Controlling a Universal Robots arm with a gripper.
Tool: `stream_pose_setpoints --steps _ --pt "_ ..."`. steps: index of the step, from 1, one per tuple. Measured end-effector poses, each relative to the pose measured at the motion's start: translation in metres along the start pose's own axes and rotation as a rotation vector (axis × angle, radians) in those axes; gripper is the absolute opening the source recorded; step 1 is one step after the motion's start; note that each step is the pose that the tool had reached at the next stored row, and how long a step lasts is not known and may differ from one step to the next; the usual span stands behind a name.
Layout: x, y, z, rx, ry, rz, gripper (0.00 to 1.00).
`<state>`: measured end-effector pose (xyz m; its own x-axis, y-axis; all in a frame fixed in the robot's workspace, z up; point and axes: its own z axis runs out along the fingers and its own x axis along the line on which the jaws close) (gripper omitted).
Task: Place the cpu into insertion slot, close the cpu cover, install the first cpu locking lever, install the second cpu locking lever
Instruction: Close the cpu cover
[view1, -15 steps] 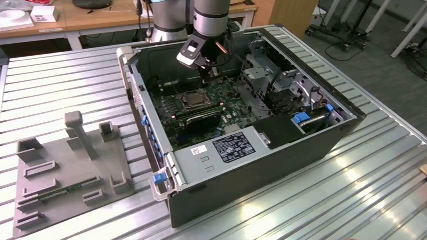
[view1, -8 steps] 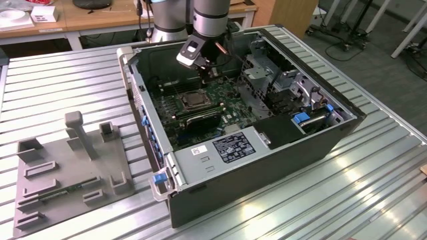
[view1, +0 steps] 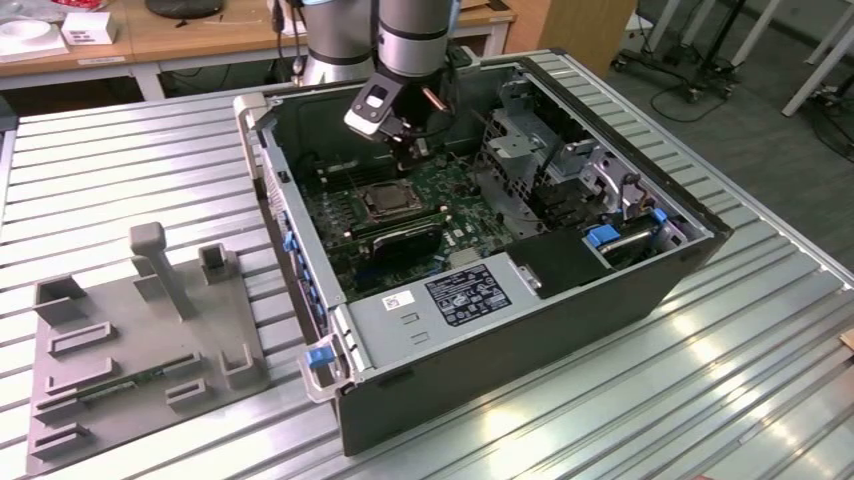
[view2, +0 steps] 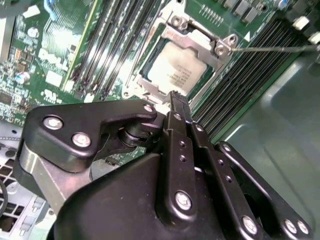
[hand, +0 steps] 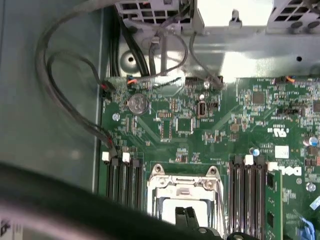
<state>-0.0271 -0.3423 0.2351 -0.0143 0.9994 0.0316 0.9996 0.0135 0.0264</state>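
Grey cpu (view2: 172, 70) framed by closed cpu cover (view2: 194, 36), claw (view2: 178, 101) clenched empty, just beside.

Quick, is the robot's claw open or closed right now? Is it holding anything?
Gripper: closed, nothing seen in it, tips at the edge of the cpu cover.

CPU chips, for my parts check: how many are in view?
1. The cpu lies framed by the cpu cover on the motherboard; others could be hidden.
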Motion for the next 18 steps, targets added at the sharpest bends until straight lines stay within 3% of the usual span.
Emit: stream_pose_setpoints --steps 5,12,18 --pt "0.0000 -0.0069 0.0040 0.0000 0.0000 0.000 0.11" --pt "-0.0001 -0.0072 0.0043 0.0002 -0.0001 -0.001 0.11" --pt "-0.0001 -0.0072 0.0045 0.0020 0.0015 -0.062 0.11"
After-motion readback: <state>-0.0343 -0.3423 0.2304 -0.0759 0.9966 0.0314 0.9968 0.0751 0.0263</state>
